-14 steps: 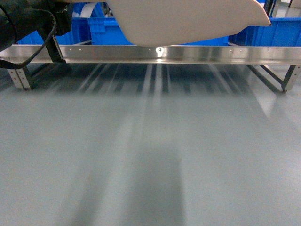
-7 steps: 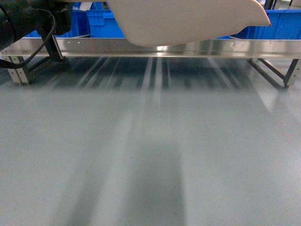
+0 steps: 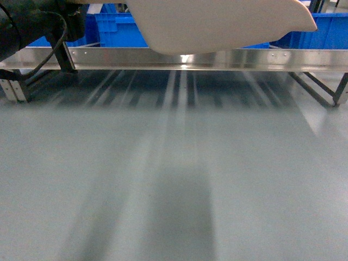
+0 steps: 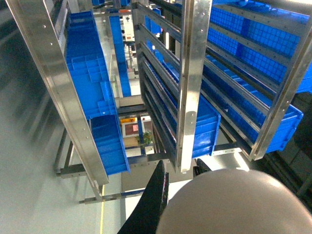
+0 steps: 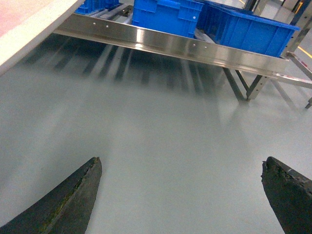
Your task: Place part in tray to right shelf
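The beige tray (image 3: 217, 24) hangs at the top of the head view, seen from below, its front lip over the right shelf's shiny steel front rail (image 3: 109, 57). My left arm (image 3: 32, 22) carries it from the upper left. In the left wrist view my left gripper (image 4: 180, 176) is shut on the tray's rounded beige body (image 4: 229, 204), with one black finger (image 4: 153, 204) alongside. My right gripper (image 5: 180, 163) is open low over the grey floor, with nothing between its fingers. The tray's edge (image 5: 29, 24) shows at the right wrist view's upper left. The part is hidden; the tray's inside cannot be seen.
Blue crates (image 3: 122, 30) sit on the shelf behind the rail, with more (image 5: 243, 31) toward its right end. Steel legs (image 3: 13, 89) and braces (image 3: 340, 87) stand at both ends of the rack. Tall racks of blue crates (image 4: 97, 97) fill the left wrist view.
The shelf rail has grown wider in the head view, its end legs sliding outward, and the floor is streaked with motion blur. The tray and both grippers keep their places.
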Robot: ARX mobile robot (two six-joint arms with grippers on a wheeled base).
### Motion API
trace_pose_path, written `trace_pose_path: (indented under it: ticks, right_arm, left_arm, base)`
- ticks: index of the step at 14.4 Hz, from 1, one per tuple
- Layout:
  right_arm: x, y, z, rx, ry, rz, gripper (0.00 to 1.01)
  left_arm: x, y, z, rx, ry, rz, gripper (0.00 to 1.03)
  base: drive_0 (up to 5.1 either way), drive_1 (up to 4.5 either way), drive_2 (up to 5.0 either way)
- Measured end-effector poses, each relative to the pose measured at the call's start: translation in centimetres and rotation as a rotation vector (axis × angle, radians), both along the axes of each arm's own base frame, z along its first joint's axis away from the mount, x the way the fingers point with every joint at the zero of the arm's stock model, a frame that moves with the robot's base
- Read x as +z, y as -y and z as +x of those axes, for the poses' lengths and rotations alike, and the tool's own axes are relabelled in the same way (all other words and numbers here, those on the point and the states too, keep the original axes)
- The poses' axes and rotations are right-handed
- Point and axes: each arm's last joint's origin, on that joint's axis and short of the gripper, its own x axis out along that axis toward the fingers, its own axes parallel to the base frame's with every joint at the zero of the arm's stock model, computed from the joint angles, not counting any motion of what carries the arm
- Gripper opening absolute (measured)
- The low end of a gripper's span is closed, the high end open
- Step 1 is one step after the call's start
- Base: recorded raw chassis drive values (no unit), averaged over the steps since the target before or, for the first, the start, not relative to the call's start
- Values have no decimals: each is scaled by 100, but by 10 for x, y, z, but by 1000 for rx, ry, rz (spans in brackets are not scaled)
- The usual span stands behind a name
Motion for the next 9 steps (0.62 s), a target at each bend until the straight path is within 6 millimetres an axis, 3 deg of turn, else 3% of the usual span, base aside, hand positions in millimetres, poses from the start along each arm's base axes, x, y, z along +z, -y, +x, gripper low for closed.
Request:
trace_pose_path:
  ticks: [3, 9]
  right_arm:
    - [0, 0, 0, 0, -1, -1, 98]
    - [0, 0, 0, 0, -2, -1, 98]
  left_arm:
    - [0, 0, 0, 0, 2, 0, 12]
    - [0, 0, 0, 1, 2, 0, 12]
  base:
    - [0, 0, 0]
    - [6, 432, -419]
